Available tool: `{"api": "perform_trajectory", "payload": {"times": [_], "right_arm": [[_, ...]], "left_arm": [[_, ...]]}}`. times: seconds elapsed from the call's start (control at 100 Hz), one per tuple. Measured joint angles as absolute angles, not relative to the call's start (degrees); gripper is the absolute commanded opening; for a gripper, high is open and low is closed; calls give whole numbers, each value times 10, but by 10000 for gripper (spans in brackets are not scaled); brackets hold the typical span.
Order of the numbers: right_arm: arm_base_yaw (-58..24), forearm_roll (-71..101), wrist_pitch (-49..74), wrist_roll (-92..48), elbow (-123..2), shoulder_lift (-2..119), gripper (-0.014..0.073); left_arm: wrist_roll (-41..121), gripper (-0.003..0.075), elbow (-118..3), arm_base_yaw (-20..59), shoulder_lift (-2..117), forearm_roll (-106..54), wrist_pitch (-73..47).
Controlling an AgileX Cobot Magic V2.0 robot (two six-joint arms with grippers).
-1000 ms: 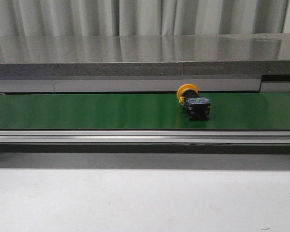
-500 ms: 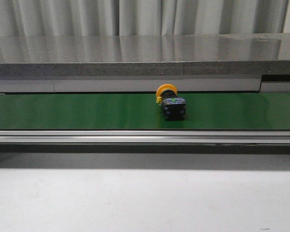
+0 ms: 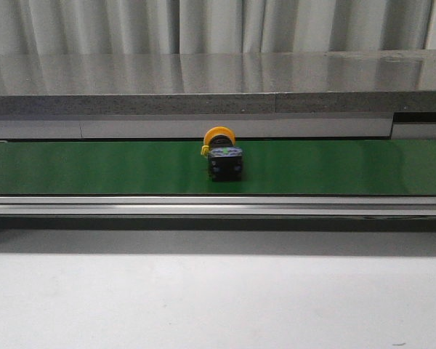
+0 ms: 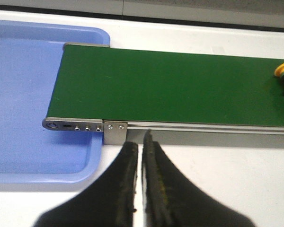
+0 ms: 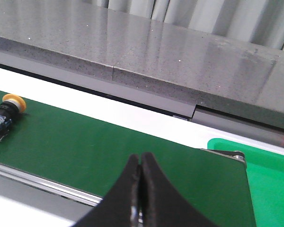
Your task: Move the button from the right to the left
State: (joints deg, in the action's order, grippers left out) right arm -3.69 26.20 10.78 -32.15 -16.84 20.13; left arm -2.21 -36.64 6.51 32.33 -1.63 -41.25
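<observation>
Tray (image 4: 19,94), blue, sits under the left end of the green belt (image 3: 94,167), and the left gripper (image 4: 141,156) hangs over the white table (image 3: 218,291) beside that end, its fingers nearly pressed together with only a thin slit between, holding nothing. Near mid-belt the button (image 3: 222,155) lies on its side, yellow cap toward the grey ledge (image 3: 218,80). Over the belt's right end the right gripper (image 5: 140,170) is pressed together, empty, near a green bin (image 5: 270,175).
</observation>
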Motion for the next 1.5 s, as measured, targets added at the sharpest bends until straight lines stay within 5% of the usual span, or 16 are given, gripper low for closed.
{"api": "perform_trajectory", "payload": {"times": [0.23, 0.31, 0.38, 0.5, 0.6, 1.11, 1.5], "right_arm": [[-37, 262, 108, -321, -168, 201, -68], [-37, 262, 108, -321, -168, 201, -68], [-37, 262, 108, -321, -168, 201, -68], [-37, 262, 108, -321, -168, 201, -68], [-37, 262, 108, -321, -168, 201, -68], [-37, 262, 109, -321, -168, 201, -68], [-37, 262, 109, -321, -168, 201, -68]], "left_arm": [[-22, 11, -396, 65, 411, -16, -411], [-22, 69, -397, 65, 432, -16, -410], [-19, 188, -397, 65, 450, -16, -410], [0, 507, -397, 65, 465, -19, -409], [3, 649, -397, 65, 468, -23, -400], [7, 653, -460, 71, 575, -71, -368], [7, 653, -542, 187, 746, -79, -316]]}}
